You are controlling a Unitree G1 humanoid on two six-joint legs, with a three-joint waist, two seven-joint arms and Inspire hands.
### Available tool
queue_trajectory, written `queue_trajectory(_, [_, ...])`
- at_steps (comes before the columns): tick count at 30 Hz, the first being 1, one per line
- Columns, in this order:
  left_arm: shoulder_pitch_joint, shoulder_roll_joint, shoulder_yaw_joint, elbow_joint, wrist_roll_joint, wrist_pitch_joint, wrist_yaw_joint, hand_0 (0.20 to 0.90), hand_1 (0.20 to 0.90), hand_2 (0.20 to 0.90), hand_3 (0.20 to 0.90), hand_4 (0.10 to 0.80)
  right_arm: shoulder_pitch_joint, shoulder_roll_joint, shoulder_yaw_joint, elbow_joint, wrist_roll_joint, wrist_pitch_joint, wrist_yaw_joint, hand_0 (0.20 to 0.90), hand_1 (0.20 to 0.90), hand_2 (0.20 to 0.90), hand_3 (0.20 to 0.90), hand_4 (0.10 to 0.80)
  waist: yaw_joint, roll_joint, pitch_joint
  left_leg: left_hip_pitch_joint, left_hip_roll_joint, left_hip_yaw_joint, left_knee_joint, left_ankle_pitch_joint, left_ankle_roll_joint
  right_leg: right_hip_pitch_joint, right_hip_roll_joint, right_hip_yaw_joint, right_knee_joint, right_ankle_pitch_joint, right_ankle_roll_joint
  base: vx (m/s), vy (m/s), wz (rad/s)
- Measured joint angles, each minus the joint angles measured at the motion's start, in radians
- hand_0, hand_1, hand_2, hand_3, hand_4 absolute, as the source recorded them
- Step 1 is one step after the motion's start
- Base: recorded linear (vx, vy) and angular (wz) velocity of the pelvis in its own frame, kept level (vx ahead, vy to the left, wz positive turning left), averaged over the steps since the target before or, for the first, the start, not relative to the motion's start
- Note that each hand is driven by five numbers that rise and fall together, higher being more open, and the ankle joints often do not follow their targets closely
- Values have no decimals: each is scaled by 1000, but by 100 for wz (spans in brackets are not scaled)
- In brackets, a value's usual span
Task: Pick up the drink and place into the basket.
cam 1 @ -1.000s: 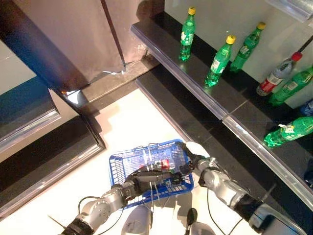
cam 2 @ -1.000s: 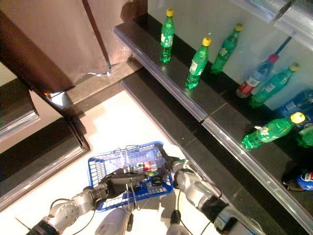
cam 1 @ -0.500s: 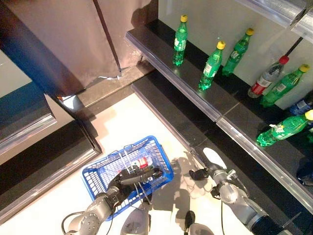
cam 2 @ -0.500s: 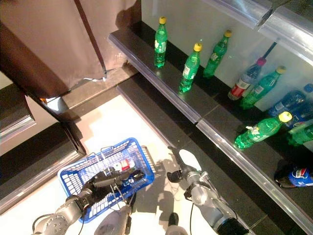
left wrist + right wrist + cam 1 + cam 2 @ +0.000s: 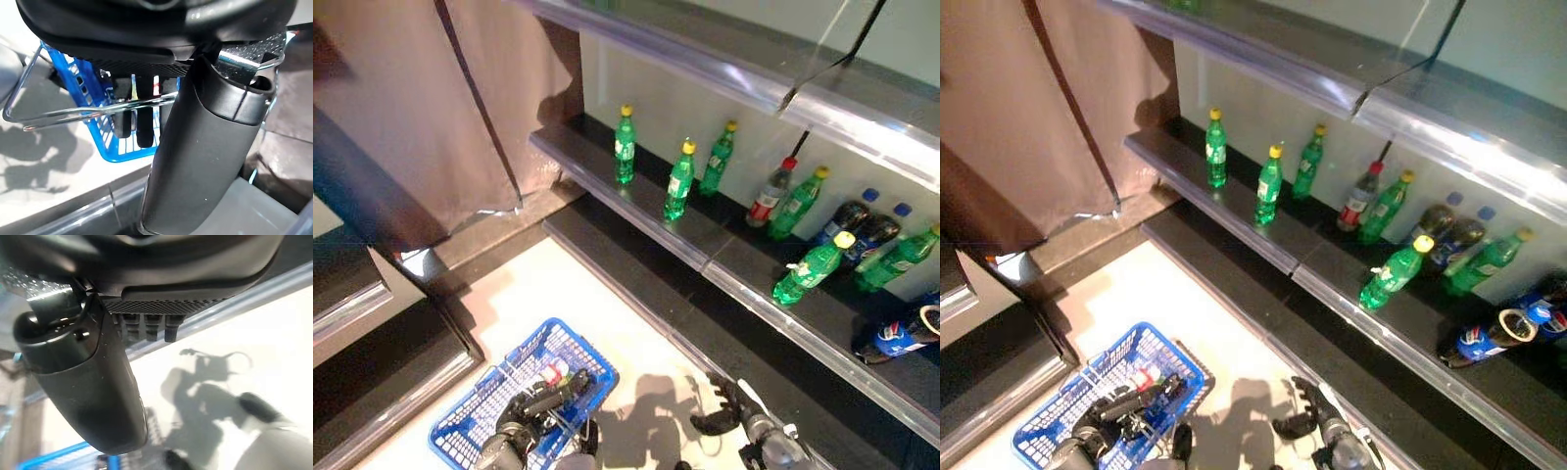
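The blue basket (image 5: 524, 397), a rectangular plastic lattice with thin wire handles (image 5: 98, 110), is sitting on the pale glossy floor (image 5: 607, 304) at about 7 o'clock in the head views. The drink (image 5: 551, 374), a small bottle with a red and white label, is lying inside the basket near its 2 o'clock corner. The left hand (image 5: 548, 399) is reaching over the basket rim, its dark fingers (image 5: 144, 129) curling round the wire handles and gripping them, as the left wrist view shows. The right hand (image 5: 729, 411) is hovering above the floor at about 5 o'clock, well apart from the basket, with fingers loosely spread and holding nothing; the right wrist view shows its short fingers (image 5: 146, 328) straight over bare floor.

A dark polished shelf (image 5: 724, 250) with a rounded metallic front lip is running from 11 o'clock toward 4 o'clock. Green bottles (image 5: 679, 182) with yellow caps are standing upright on it. A clear bottle with a red cap (image 5: 771, 194) and dark cola bottles (image 5: 862, 233) are standing farther along.
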Motion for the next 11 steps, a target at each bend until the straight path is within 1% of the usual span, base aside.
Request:
queue_trajectory(2, [-8,-3,-1,39,1,-8,-1,300,300,300,200,100,-1,5,15,45,8,-3,25,900,900,900,900,800,0,3,-14,0,5,6,0,-1,-1,-5,2,14,0,1,-2,-11,-7,-13])
queue_trajectory(6, [-31,-30,1,144,5,-37,-6,300,300,300,200,100,-9,79,-6,221,57,-7,47,900,900,900,900,800,-1,6,-57,3,8,17,0,-4,-3,-8,3,18,0,1,-3,-1,-6,-6])
queue_trajectory(11, [-38,-51,1,181,18,-53,-12,300,300,300,200,100,-9,114,-26,295,138,-8,70,900,900,900,900,800,-10,13,-65,11,12,22,0,-4,-4,-6,6,22,-2,-2,-9,-4,-1,-2])
